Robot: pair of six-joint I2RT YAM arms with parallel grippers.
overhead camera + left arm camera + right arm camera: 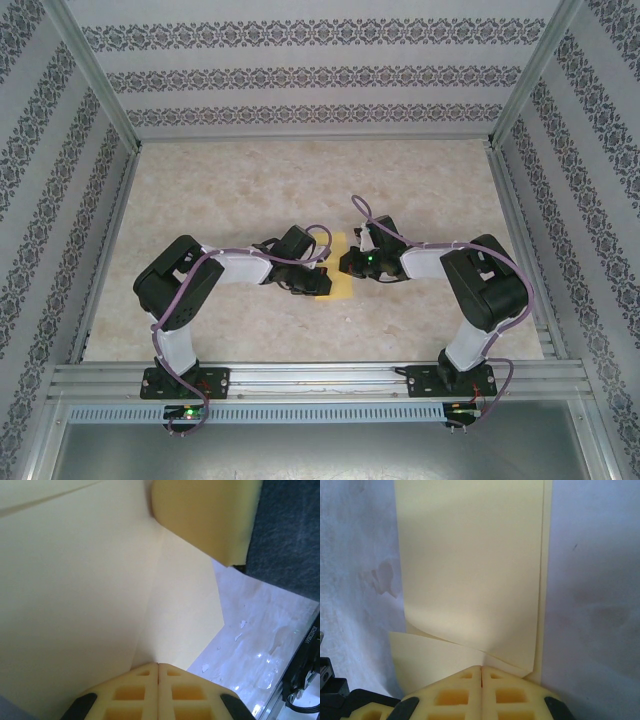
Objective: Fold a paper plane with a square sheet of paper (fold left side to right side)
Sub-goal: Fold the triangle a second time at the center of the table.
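The paper (342,288) lies flat in the middle of the table (230,200), between the two arms; the left gripper (158,666) has its jaws pressed together, tips down on the sheet; the right gripper (481,669) is likewise closed, tips at the paper's edge (its top layer is folded over there, the under layer peeking out along one side).

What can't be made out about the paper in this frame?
- Top view: paper mostly under left tool and right tool; outline and folds hidden.
- Left wrist: paper runs off top and left edges; yellow shape above is blurred.
- Right wrist: top edge cuts the paper; right tool hides its near corner.
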